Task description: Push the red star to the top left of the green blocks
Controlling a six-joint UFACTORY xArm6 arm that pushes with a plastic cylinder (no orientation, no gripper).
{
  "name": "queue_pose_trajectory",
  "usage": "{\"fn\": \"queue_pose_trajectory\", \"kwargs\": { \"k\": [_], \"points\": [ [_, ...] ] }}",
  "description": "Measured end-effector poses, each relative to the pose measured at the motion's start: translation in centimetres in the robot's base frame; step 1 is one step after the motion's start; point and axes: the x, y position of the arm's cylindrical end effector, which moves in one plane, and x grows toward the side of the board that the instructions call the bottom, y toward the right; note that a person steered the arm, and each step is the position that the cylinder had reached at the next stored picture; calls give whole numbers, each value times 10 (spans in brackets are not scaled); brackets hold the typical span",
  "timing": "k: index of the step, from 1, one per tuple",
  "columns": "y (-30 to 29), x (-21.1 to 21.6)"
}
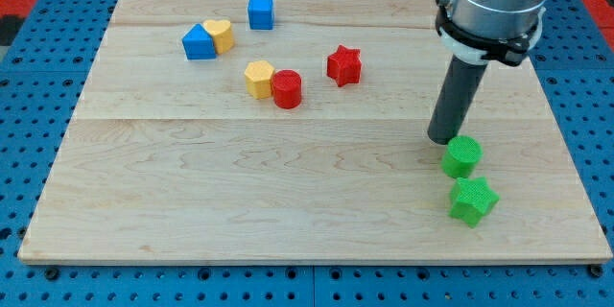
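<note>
Wooden counter (288, 201) carries everything; no jaws on this rod arm, so none to read, and my tip (442, 140) sits just left of the green cylinder (462, 156), green star (473, 200) right below it. Red star (343, 65) is well apart, up-left of the greens, near the red cylinder (286, 88) touching a yellow block (258, 79). Top left: blue block (199, 42) touching yellow heart (220, 35), blue cube (260, 11) nearby.

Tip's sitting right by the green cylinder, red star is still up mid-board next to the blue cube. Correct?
Not quite. The camera view shows the red star beside no blue block; its nearest neighbour is the red cylinder, to the view's left. The rest holds: my tip sits right by the green cylinder, at its upper left.
</note>
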Motion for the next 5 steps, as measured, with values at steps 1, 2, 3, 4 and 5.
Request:
{"fn": "queue_pose_trajectory", "kwargs": {
  "k": [1,2,3,4,5],
  "points": [
    [-3,5],
    [3,-15],
    [18,-60],
    [14,-109],
    [-9,-153]
  ]
}}
